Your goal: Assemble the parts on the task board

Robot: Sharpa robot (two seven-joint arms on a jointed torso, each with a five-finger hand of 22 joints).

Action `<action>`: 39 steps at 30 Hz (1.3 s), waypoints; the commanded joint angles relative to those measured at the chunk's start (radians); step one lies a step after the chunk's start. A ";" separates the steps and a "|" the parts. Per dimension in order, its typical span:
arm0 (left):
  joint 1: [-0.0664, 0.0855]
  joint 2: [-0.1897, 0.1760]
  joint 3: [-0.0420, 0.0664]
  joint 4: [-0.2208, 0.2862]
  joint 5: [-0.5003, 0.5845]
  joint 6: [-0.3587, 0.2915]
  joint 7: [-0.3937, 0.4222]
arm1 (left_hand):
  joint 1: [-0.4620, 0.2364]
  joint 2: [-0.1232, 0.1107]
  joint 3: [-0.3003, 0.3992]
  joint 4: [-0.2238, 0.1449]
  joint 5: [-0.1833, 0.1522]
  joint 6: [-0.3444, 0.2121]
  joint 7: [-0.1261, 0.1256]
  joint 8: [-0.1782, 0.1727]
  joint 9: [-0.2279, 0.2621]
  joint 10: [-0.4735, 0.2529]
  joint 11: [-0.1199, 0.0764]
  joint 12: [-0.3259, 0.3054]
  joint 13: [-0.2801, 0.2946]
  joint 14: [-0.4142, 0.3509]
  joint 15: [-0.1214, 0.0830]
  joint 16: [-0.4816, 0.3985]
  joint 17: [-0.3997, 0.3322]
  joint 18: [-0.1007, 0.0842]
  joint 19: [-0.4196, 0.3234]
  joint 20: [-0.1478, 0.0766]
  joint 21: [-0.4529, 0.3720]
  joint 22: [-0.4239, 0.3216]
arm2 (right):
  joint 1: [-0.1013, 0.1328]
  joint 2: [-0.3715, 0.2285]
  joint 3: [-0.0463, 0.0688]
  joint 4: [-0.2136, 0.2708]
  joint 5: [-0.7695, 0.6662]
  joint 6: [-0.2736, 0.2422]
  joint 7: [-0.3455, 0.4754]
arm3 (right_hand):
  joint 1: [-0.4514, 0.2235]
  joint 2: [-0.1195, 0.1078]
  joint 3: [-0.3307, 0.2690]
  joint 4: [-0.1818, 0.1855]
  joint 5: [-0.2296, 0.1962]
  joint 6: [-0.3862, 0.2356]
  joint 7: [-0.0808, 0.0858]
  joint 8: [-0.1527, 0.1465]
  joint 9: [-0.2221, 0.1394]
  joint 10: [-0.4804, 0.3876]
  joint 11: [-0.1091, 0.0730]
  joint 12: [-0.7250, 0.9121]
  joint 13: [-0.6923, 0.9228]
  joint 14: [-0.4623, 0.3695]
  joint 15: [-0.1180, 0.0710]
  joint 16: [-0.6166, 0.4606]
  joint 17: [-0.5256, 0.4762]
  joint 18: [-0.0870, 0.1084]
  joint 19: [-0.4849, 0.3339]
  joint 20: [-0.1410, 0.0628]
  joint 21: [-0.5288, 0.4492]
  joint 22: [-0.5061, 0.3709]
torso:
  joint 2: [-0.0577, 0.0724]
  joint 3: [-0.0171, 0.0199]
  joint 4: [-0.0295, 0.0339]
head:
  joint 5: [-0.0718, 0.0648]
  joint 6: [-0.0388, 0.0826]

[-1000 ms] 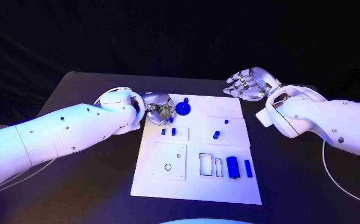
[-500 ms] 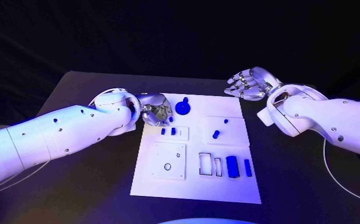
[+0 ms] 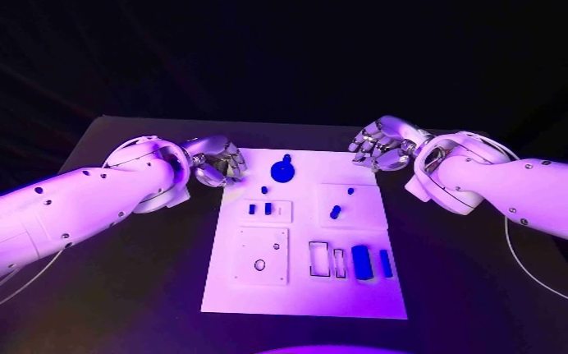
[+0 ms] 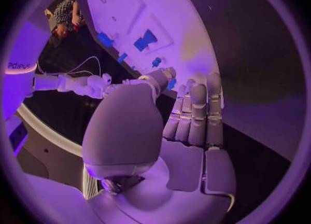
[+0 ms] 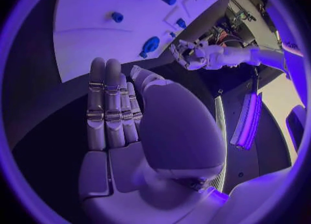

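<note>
Two white arms reach over the black surface point(image 3: 118, 305). The task board point(image 3: 305, 288) lies at its middle, between them. The left hand point(image 3: 217, 159) hovers just off the board's far left corner, fingers point(image 4: 194, 112) extended side by side, holding nothing. The right hand point(image 3: 381, 144) hovers beyond the far right corner, fingers point(image 5: 110, 105) likewise extended and empty. The round blue part point(image 3: 281, 170) sits near the board's far edge; smaller blue parts point(image 3: 361, 262) lie nearer.
</note>
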 commanded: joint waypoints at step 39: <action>0.006 -0.088 0.006 0.094 0.904 -0.160 0.257 | 0.022 0.038 0.023 0.001 0.001 0.038 0.029 0.007 0.008 -0.003 0.016 0.000 -0.007 -0.060 0.013 -0.110 -0.079 0.014 -0.025 0.010 -0.076 -0.045 | -0.091 0.012 -0.006 0.043 -0.494 0.094 -0.098 | -0.048 -0.023 0.097 -0.012 -0.006 0.083 -0.011 -0.002 0.035 0.014 -0.004 -0.058 0.008 0.089 -0.002 0.787 0.534 -0.097 0.165 -0.009 0.859 0.781 | 0.002 -0.0010 0.0018 | -0.021 -0.004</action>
